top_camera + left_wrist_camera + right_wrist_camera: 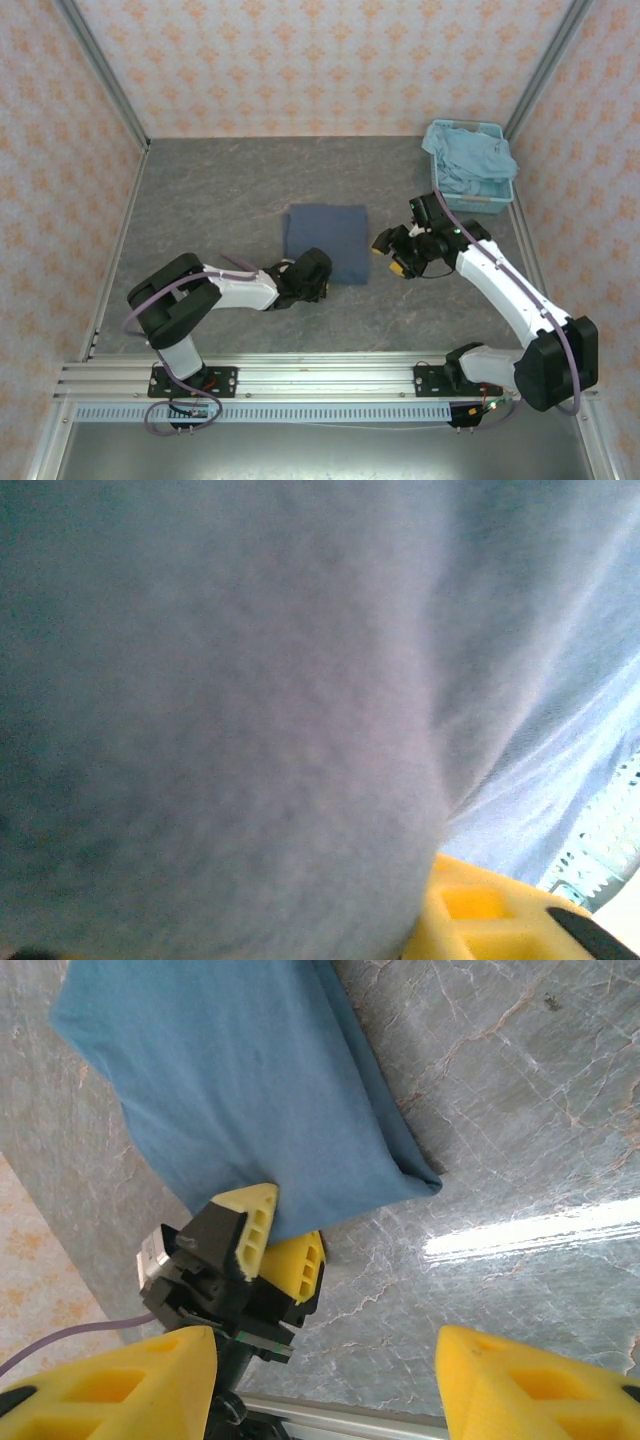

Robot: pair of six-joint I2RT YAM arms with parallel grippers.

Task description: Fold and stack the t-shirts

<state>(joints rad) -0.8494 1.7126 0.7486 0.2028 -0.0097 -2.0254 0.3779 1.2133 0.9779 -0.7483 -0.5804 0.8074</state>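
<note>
- Dark shirt lies in the middle of the table, folded to a flat rectangle. Judged: the fold is about done.
- Pale shirt sits crumpled in the basket at the far right corner. Not folded, not stacked. Judged: roughly half the task is left.
- Left tool is at the dark shirt's near left corner. The top view does not show whether it grips.
- Right tool is just right of the dark shirt, apart from it.
- Right wrist view adds what the top view lacks: the left tool with its fingers close together, the dark shirt's corner edge between them. Looks like a pinch on the cloth.
- Same view: right tool spread wide with bare table in the gap, nothing held.
- Left wrist view: blurred cloth right up against the lens, one yellow finger at the bottom. It does not settle the grip.
</note>
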